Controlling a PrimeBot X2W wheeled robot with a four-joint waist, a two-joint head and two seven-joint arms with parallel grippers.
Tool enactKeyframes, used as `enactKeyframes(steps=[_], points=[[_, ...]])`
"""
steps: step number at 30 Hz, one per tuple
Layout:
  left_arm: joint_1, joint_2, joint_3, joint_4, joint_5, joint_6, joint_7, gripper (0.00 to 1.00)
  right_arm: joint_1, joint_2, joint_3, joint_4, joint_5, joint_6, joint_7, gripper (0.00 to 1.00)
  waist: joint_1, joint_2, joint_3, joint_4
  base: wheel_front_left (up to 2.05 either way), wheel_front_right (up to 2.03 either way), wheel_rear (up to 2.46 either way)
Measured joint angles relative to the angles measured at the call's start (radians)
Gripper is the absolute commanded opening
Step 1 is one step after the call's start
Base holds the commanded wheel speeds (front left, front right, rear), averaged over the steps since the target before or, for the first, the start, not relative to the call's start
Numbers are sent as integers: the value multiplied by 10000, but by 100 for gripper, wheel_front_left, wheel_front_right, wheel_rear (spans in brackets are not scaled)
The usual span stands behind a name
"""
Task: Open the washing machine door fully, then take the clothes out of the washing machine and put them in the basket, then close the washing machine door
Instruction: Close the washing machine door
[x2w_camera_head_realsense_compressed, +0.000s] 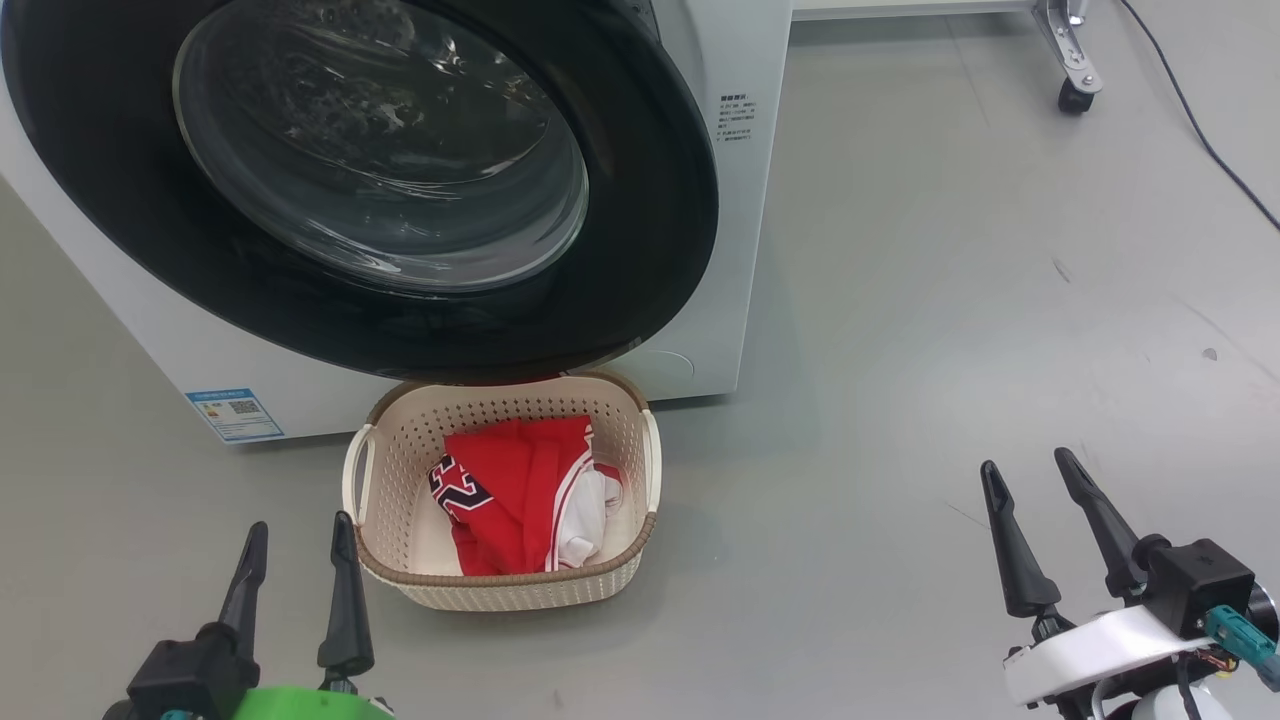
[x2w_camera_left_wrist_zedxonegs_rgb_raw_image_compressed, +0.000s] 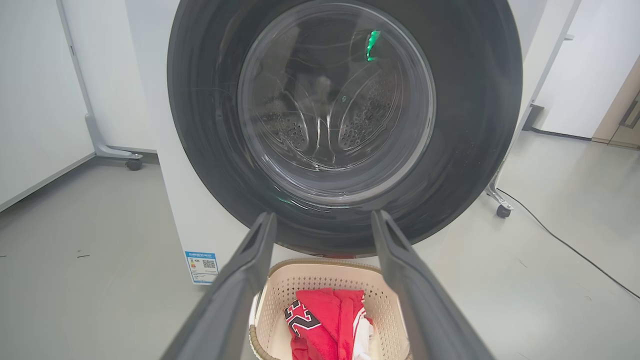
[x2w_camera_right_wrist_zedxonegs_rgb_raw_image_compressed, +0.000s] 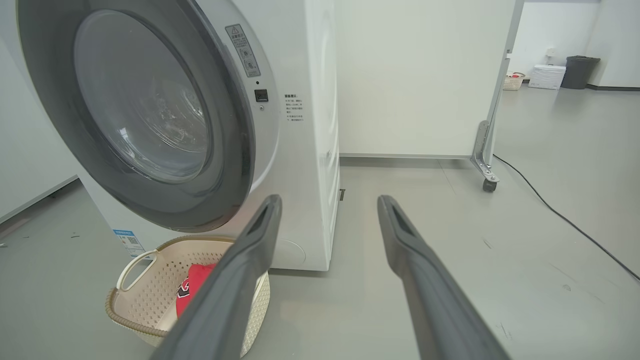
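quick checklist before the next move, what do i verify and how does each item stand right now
1. Clothes in the basket: ok, the red garments lie inside.
2. Drum emptied: ok, bare steel shows through the glass.
3. Washing machine door against the washing machine: not yet, it stands off the front in the right wrist view.
4. Door latched: not yet.
5. Left gripper open and empty: ok.
6. Right gripper open and empty, over bare floor: ok.
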Motion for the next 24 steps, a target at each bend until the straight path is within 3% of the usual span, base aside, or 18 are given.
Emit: enactKeyframes(steps=[24], points=[[154,-230,-46,46,541,88,-12,100,70,119,-54,-79,-88,-6,0,100,0,0,38,176,0,0,0]])
